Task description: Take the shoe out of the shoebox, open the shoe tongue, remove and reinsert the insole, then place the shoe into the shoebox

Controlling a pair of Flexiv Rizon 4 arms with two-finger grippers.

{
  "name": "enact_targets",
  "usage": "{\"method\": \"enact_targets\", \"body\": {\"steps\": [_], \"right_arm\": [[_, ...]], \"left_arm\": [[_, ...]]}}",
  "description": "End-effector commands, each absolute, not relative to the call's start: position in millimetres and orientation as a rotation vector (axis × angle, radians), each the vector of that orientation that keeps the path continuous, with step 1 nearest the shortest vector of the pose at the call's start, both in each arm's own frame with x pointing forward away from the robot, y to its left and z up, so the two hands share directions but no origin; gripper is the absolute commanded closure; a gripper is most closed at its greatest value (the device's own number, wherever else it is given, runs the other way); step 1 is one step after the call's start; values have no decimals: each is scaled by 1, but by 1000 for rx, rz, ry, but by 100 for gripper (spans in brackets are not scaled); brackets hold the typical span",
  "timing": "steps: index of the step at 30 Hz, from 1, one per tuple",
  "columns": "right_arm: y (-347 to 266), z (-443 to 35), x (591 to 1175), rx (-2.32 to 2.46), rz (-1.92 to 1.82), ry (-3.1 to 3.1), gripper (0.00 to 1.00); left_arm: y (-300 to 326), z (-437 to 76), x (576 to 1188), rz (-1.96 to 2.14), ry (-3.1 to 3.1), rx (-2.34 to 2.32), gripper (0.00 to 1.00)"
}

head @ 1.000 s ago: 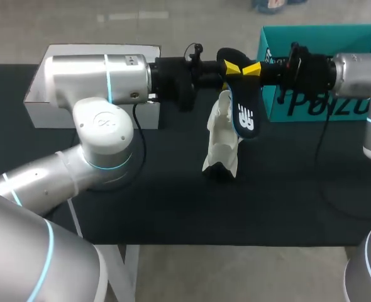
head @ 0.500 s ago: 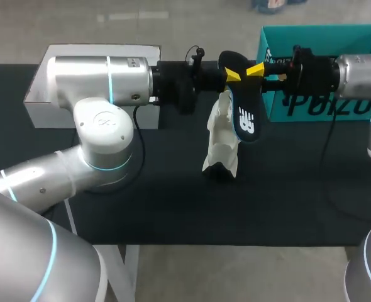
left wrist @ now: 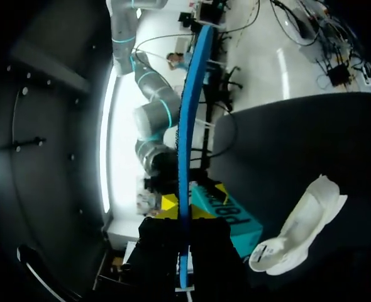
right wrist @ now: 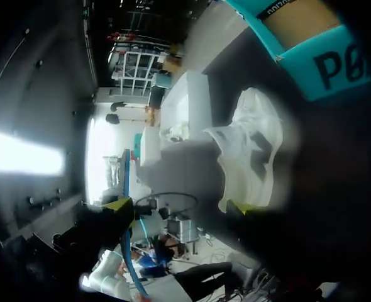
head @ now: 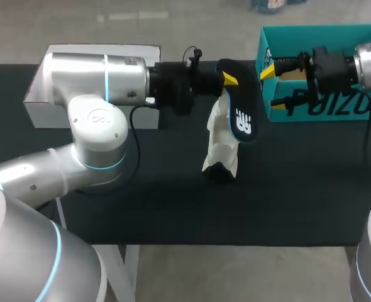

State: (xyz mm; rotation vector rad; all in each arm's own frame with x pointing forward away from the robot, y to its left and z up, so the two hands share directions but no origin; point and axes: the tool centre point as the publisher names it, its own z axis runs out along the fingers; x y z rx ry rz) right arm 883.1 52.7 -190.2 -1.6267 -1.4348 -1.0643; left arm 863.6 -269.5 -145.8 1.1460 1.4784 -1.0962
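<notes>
A dark insole (head: 242,110) with a white logo hangs above the table, and my left gripper (head: 226,78) is shut on its upper end. In the left wrist view the insole (left wrist: 187,126) shows edge-on as a blue strip between the fingers of that gripper (left wrist: 185,214). My right gripper (head: 271,86) stands open to the right of the insole, apart from it, in front of the teal shoebox (head: 324,63). The white shoe (head: 222,141) lies on the black table under the insole. In the right wrist view the shoe (right wrist: 251,151) lies ahead of one blurred yellow fingertip (right wrist: 245,206).
A white box lid (head: 91,82) rests at the back left behind my left arm. The black table (head: 173,201) stretches bare in front of the shoe. The teal shoebox (right wrist: 324,56) is open at the back right corner.
My right gripper let go of the insole, opened wide and drew back to the right toward the shoebox. The left gripper stayed shut on the insole, which hangs almost where it was.
</notes>
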Motion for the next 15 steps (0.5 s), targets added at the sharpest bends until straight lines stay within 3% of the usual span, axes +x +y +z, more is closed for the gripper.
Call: {"method": "enact_targets", "body": {"steps": [1, 9, 15], "right_arm": [[46, -189, 877, -1720, -973, -1473, 0], [-68, -216, 885, -1618, -1123, -1551, 0], [-103, -203, 883, -1631, -1047, -1670, 0]], "left_arm": [[-273, -147, 859, -1123, 1494, 1132, 100], [-269, -153, 845, -1192, 1528, 1115, 100], [-265, -159, 845, -1195, 1549, 1122, 100]]}}
